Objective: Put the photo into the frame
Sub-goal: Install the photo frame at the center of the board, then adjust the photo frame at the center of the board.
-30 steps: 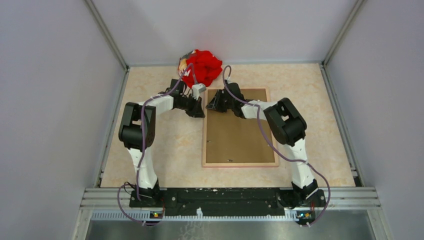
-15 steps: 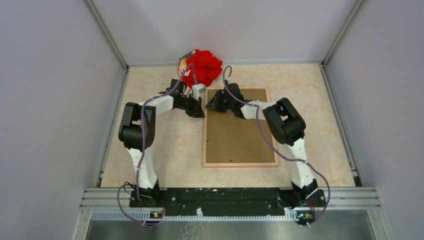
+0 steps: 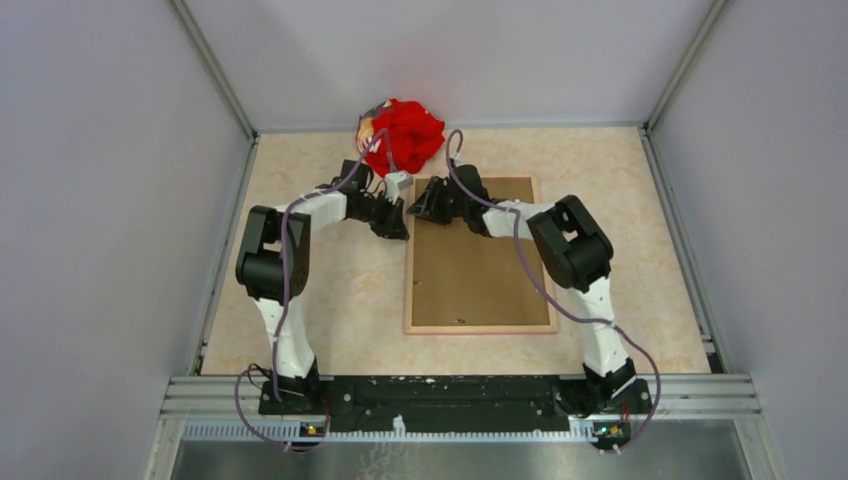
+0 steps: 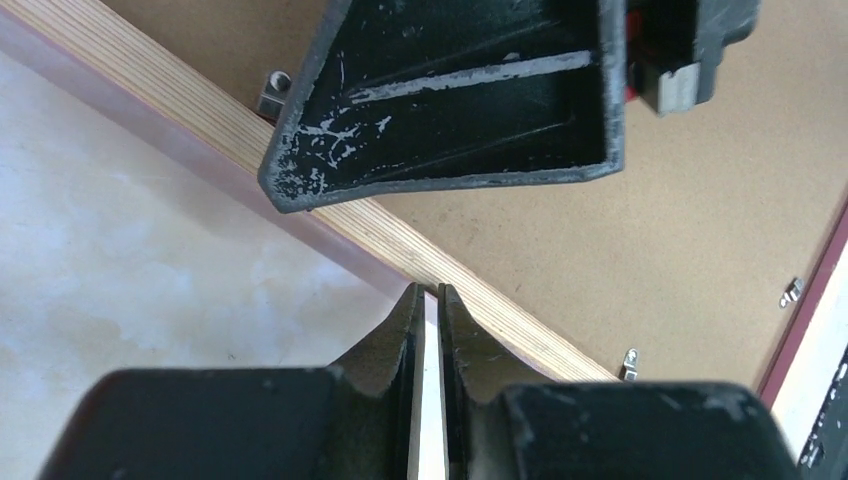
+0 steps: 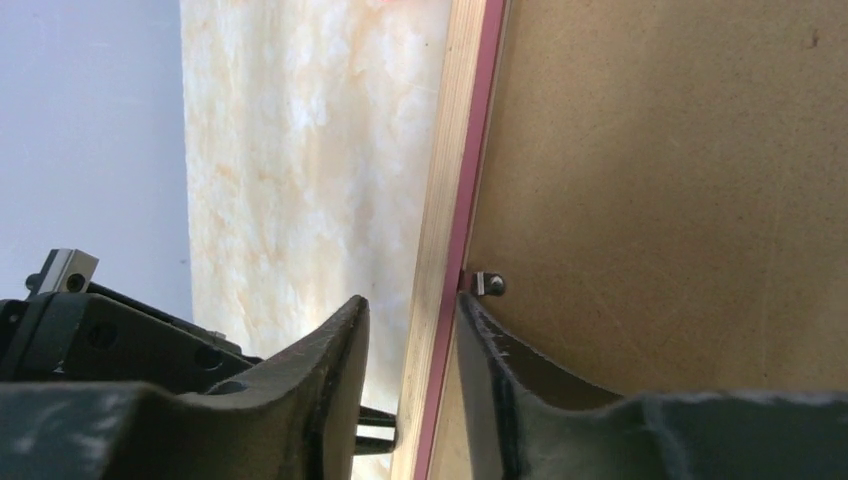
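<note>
Frame (image 3: 480, 328) lay back-up on the surface (image 3: 320, 290), your right end effector (image 5: 412, 305) stood open astride its left rail near the far corner, your left end effector (image 4: 427, 292) all but closed, tips at that rail's outer side.

Frame (image 3: 470, 290) lying back-up on table (image 3: 330, 300), cloth bundle (image 3: 405, 133) behind its far-left corner, at table's back edge

The table top (image 3: 350, 290) under me is pale cream with a marbled pattern. Plain grey walls (image 3: 100, 200) close me in at nine, twelve and three o'clock. Aluminium posts (image 3: 215, 70) rise at the far corners. A ridged metal rail (image 3: 720, 388) runs along six o'clock. The light is soft and even.
</note>
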`<action>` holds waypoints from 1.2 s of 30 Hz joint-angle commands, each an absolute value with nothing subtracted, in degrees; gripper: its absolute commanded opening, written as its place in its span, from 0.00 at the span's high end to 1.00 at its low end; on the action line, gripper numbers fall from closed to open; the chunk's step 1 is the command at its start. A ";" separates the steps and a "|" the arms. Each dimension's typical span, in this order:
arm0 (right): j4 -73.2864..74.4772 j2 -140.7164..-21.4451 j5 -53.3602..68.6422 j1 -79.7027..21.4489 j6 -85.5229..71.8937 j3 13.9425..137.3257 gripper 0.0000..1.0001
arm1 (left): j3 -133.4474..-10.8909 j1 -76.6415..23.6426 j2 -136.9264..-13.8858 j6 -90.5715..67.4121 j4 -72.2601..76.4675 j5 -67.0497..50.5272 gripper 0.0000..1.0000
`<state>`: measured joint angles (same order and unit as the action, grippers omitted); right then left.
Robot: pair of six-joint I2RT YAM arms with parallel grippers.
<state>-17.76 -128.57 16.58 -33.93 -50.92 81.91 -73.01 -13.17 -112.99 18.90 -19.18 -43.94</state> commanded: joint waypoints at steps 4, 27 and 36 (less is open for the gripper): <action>-7.99 -112.67 15.59 -29.63 -42.28 80.44 0.38 | -73.96 -12.16 -106.92 26.84 -27.89 -46.16 0.85; 7.42 -106.59 5.90 -4.99 -38.33 66.90 0.10 | -51.79 -24.97 -94.11 41.15 -23.85 -30.26 0.84; 7.46 -115.03 14.40 -9.06 -40.08 75.91 0.03 | -50.73 -35.39 -92.94 44.33 -25.55 -32.59 0.84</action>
